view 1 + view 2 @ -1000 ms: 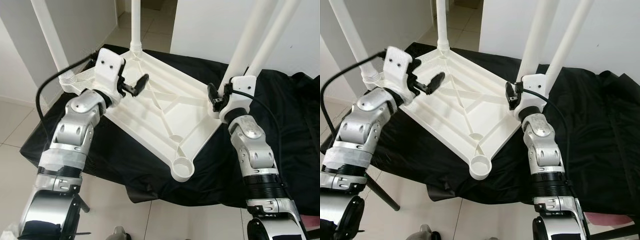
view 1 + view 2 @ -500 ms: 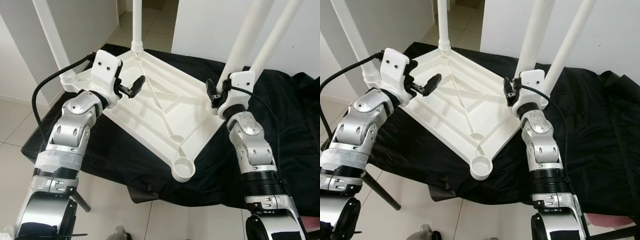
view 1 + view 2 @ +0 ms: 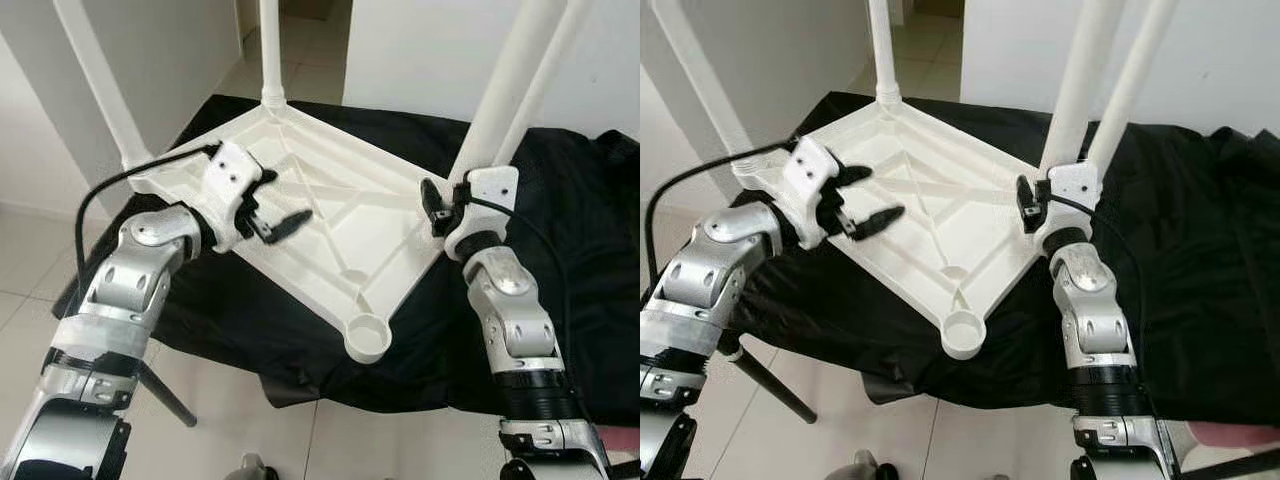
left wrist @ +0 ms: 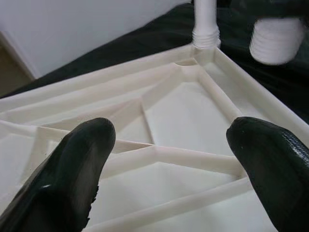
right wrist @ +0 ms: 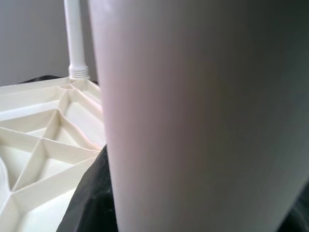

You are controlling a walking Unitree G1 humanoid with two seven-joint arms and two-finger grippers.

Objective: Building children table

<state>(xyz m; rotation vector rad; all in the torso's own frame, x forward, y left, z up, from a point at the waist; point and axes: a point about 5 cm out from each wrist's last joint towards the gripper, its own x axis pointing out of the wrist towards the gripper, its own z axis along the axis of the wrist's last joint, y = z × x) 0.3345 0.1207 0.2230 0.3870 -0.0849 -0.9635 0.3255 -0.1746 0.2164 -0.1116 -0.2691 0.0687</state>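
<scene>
The white table top (image 3: 330, 215) lies upside down on a black cloth, ribs facing up. White legs stand in its left (image 3: 100, 80), far (image 3: 270, 50) and right (image 3: 505, 90) corners. The near corner socket (image 3: 366, 338) is empty. My left gripper (image 3: 290, 195) hovers open just over the ribbed underside, and its black fingers (image 4: 72, 179) frame the ribs with nothing between them. My right gripper (image 3: 440, 205) is at the right corner, shut on a loose white leg (image 5: 193, 121). That leg's threaded end (image 4: 277, 41) hangs beside the standing right leg.
The black cloth (image 3: 250, 310) drapes over a low stand and spreads out to the right. Tiled floor (image 3: 40, 260) lies to the left and in front. White walls (image 3: 420, 50) rise behind the table top.
My left gripper has dropped and swung inward over the table top's underside, and its fingers stand wider apart. The right gripper stays on the leg. The camera has shifted slightly.
</scene>
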